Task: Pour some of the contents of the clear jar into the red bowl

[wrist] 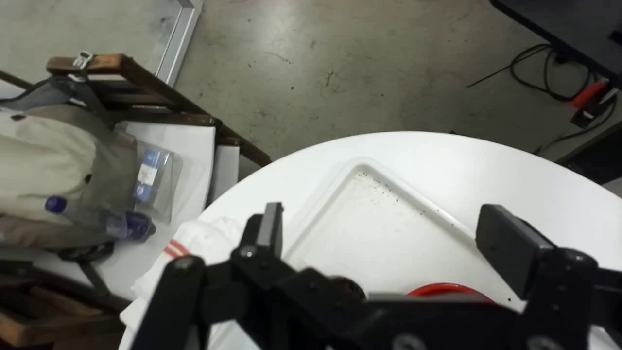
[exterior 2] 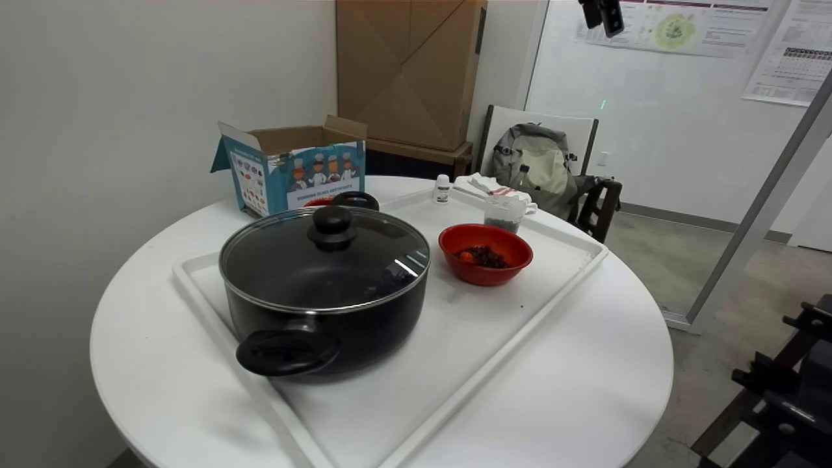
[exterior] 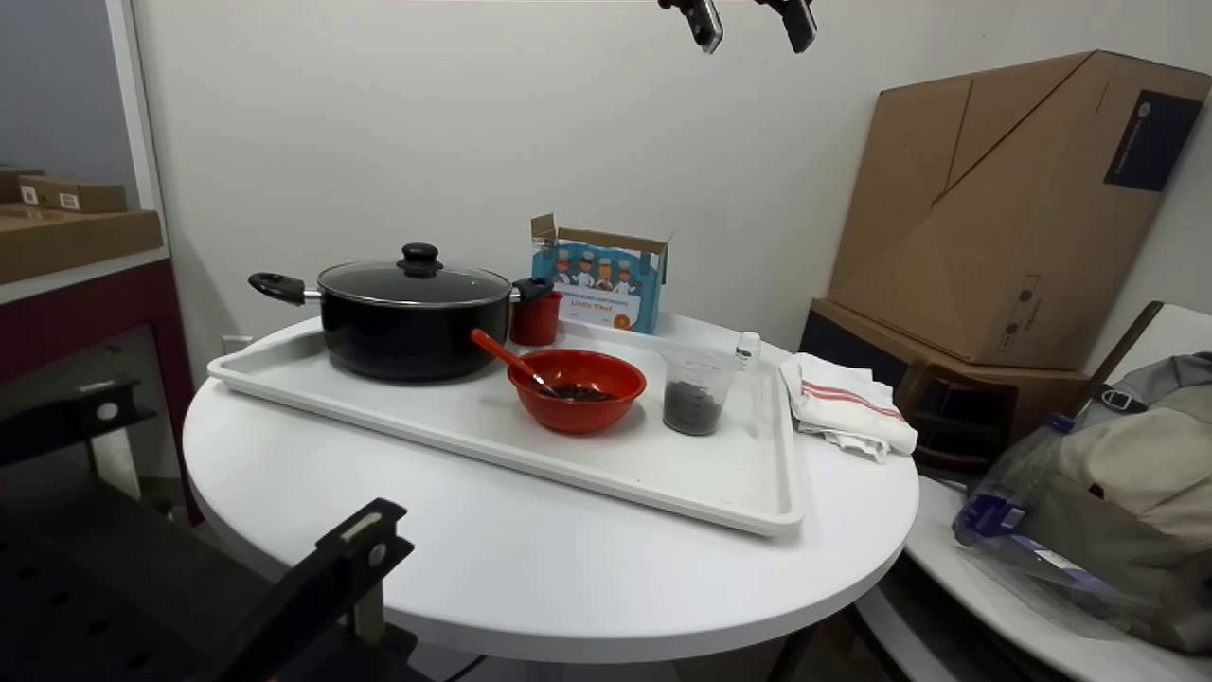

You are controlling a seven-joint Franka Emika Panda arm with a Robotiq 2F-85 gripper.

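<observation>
Higher than the red bowl (exterior: 574, 416), the Robotiq gripper (exterior: 753, 28) hangs spread and empty, presumably to fit around the clear jar (exterior: 694, 405), which stands upright beside the bowl, probably for a short pour.

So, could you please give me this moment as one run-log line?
gripper: open, empty; clear jar: upright on tray; red bowl: holds dark pieces

wht wall (exterior: 398, 142) | gry flr (wrist: 369, 78) | rnd wht tbl (exterior: 549, 559) | chair (wrist: 197, 146)
</observation>
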